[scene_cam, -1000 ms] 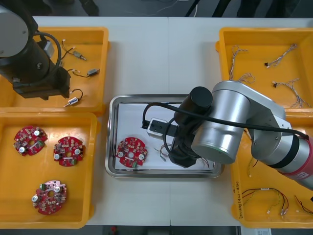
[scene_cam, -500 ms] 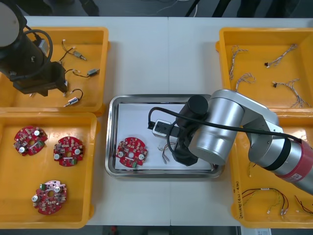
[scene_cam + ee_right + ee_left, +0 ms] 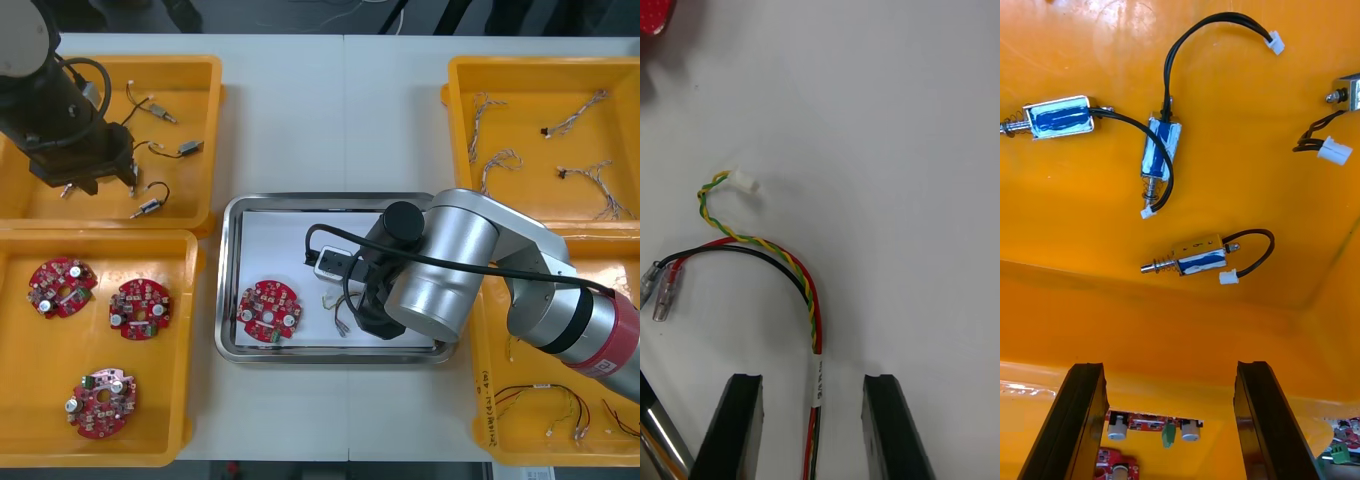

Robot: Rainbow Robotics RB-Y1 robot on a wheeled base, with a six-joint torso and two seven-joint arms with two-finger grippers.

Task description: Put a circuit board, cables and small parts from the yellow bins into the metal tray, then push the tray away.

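The right gripper [image 3: 812,382] stood low over the white floor of the metal tray [image 3: 228,280], fingers apart, a red and yellow cable [image 3: 809,300] lying loose between them near a circuit board [image 3: 269,311]. The left gripper [image 3: 1171,369], fingers also spread, hung over small metal parts [image 3: 1196,255] in a yellow bin [image 3: 195,110]. It would do best to straddle one part squarely across its body, and the right to rise straight, clear of the cable.
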